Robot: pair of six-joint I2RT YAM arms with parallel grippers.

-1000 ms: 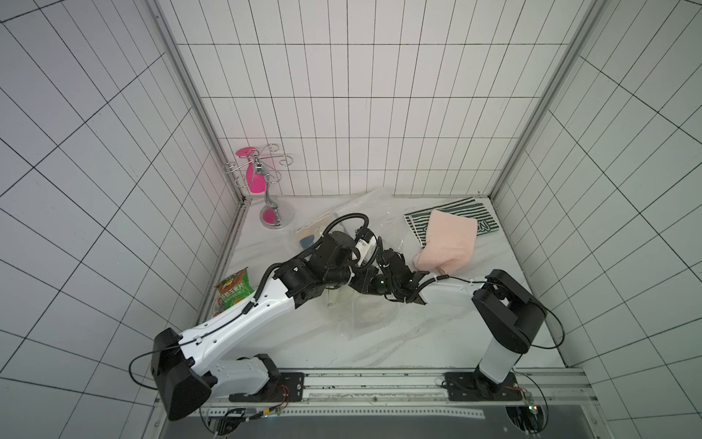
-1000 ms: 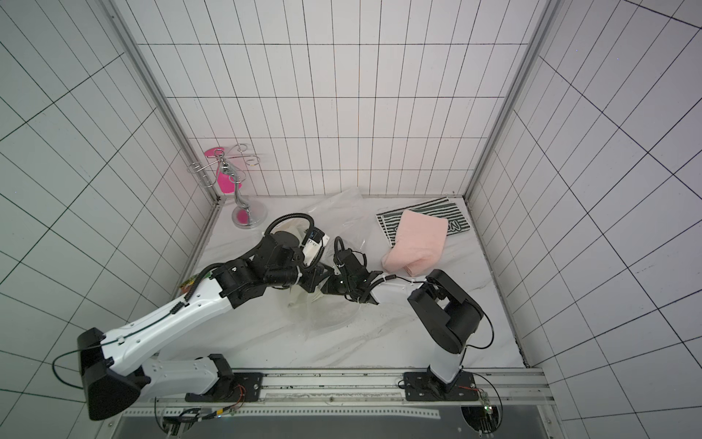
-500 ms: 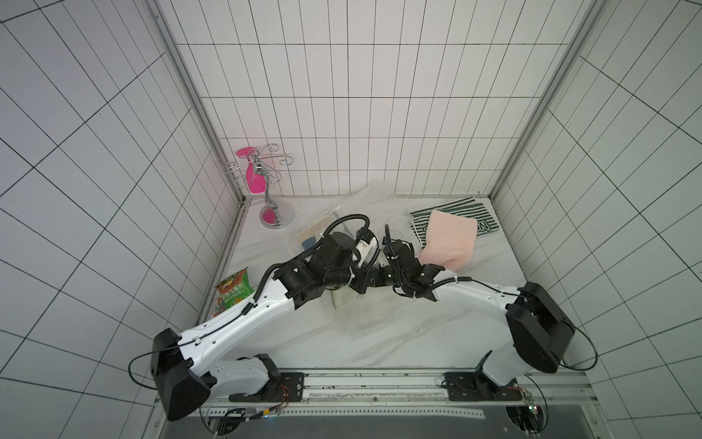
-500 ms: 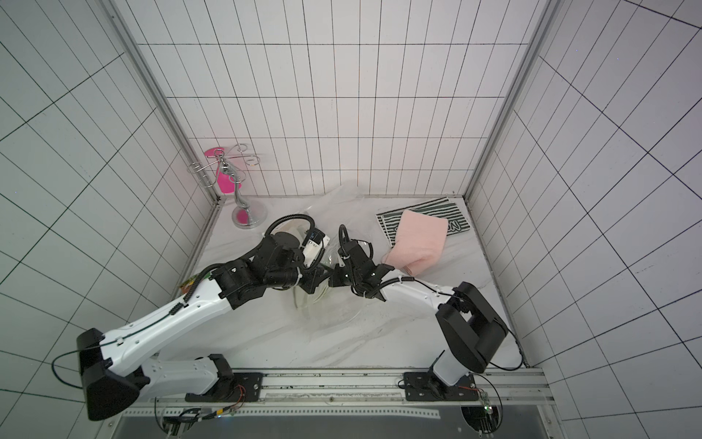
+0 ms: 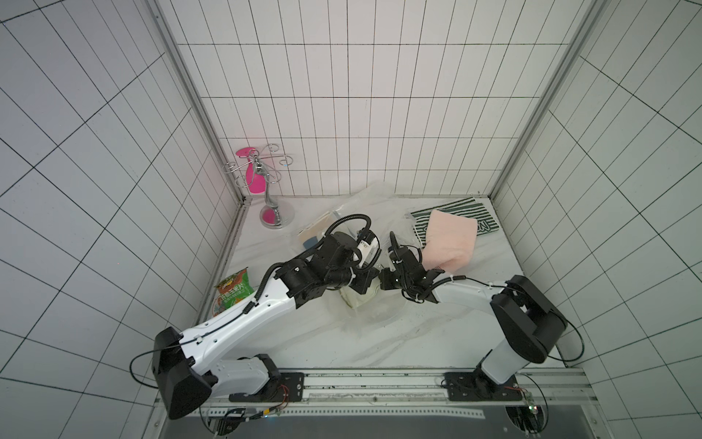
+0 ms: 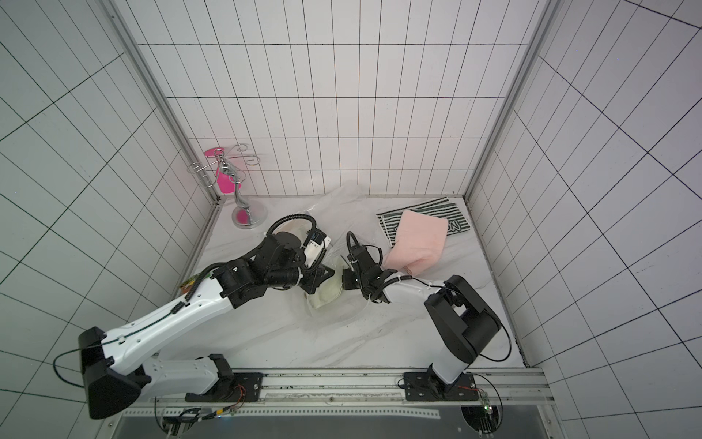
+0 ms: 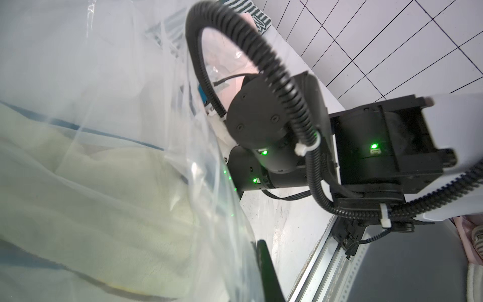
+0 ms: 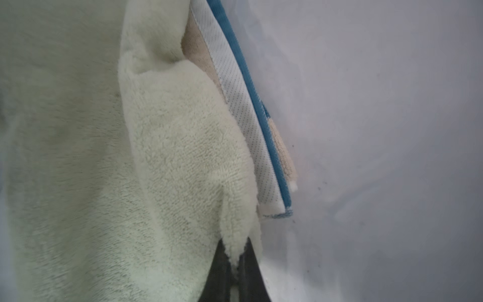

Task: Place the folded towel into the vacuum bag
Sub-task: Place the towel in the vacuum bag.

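A cream fluffy towel (image 8: 170, 157) with a blue-trimmed edge lies bunched at mid-table in both top views (image 5: 357, 300) (image 6: 326, 294). My right gripper (image 8: 235, 264) is shut on a pinched fold of it, reaching in from the right (image 5: 381, 283). The vacuum bag (image 5: 364, 213) is clear crinkly plastic running from the back wall to the towel. My left gripper (image 7: 254, 261) is shut on a sheet of the bag (image 7: 209, 183), right beside the right gripper (image 6: 323, 279). One black finger (image 7: 266, 269) shows; the other is hidden behind plastic. Through the plastic the towel (image 7: 104, 209) looks hazy.
A pink folded towel (image 5: 452, 239) lies on a green-striped cloth (image 5: 467, 211) at the back right. At the back left stands a chrome stand (image 5: 271, 197) holding a pink item. A green and orange snack packet (image 5: 233, 292) rests by the left wall. The arm rail (image 5: 380, 384) runs along the front.
My right gripper has closed from partly open onto the towel's fold, and its elbow has swung out to the right. The left arm has held still, gripping the bag.
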